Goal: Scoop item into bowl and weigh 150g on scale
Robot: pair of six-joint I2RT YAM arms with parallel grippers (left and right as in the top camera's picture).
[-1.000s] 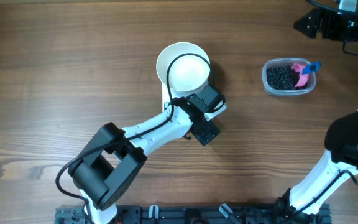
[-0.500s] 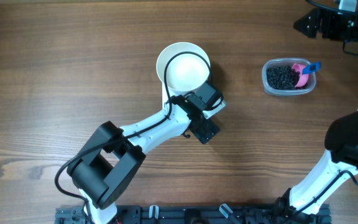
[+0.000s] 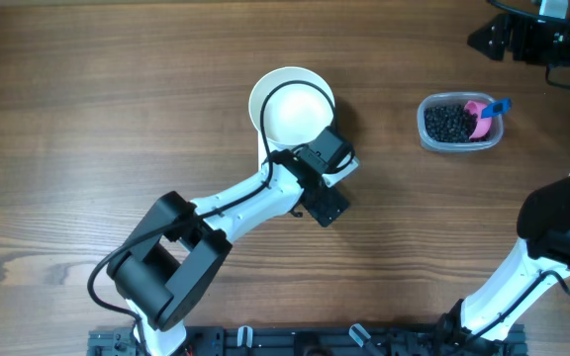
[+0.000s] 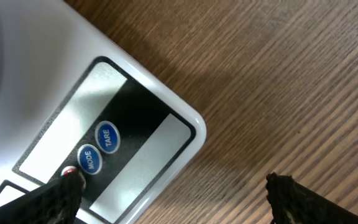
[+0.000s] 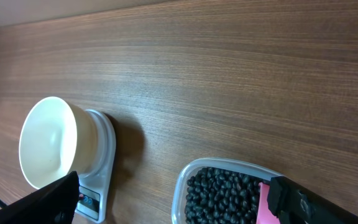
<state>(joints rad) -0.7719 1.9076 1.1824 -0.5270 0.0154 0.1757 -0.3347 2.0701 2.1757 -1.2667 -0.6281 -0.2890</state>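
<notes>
- While the left gripper (image 4: 173, 186) hangs over the front edge of the scale (image 4: 48, 93), its jaws stand wide apart and hold nothing. 1 fingertip (image 4: 64, 193) sits right beside a small red button (image 4: 70, 171).
- From that fingertip the row runs diagonally away: first the MODE button (image 4: 87, 159), then the TARE button (image 4: 107, 138). I judge a button press to be the step in hand, and the left arm is by far the nearer one for it.
- On the scale stands the bowl (image 3: 292, 104), upright and empty as far as I can see, so no scooping looks done yet.
- Well apart to the right lies the clear tub (image 3: 423, 127) holding the black beans (image 3: 448, 124). A pink scoop (image 3: 479, 119) rests in them, its blue handle pointing toward the far right corner.
- From that corner the right gripper (image 5: 173, 186) faces the tub, jaws apart and empty. The tub lies straight ahead between its fingers, so scooping falls to this arm.
- Compared with 1 second ago, the left wrist has crept slightly leftward over the scale. Bowl, tub, scoop and right arm have not shifted, and both pairs of jaws are just as wide.
</notes>
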